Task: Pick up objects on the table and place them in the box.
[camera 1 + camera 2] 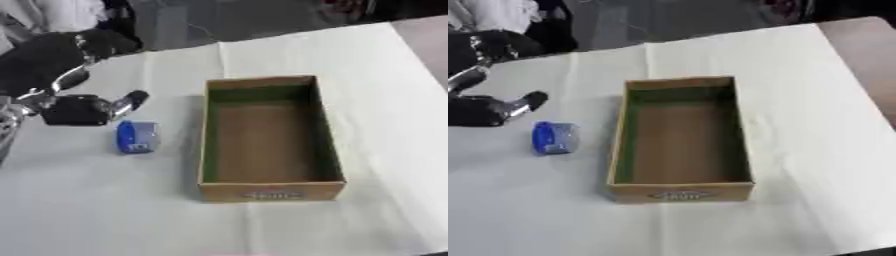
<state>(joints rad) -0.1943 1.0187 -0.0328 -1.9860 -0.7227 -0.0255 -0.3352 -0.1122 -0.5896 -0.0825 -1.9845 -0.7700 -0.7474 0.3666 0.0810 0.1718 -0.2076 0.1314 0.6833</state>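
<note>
Currently hovering over the white-covered table (376, 100), at the view's left edge: left hand (83, 109), black with silver joints, coming in from the upper left. Holding nothing. Pointing one dark-tipped finger (133, 99) out toward the box, straight rather than curled. Not touching the blue object, though sitting just above and beside it. Remaining fingers hidden behind the black bulk of the palm, so impossible to tell how far spread.

Lying on the cloth just below that finger: a small blue object (136, 136), rounded blue at one end, paler and greyish at the other, resting on its side. Sitting between the hand and the box, near the box's left wall but apart from it.

Standing near the table's middle: an open cardboard box (269, 191), long and rectangular, brown floor bare, green lining on the inner walls, a small label on the near outer face.

Not showing in either view: right hand.
</note>
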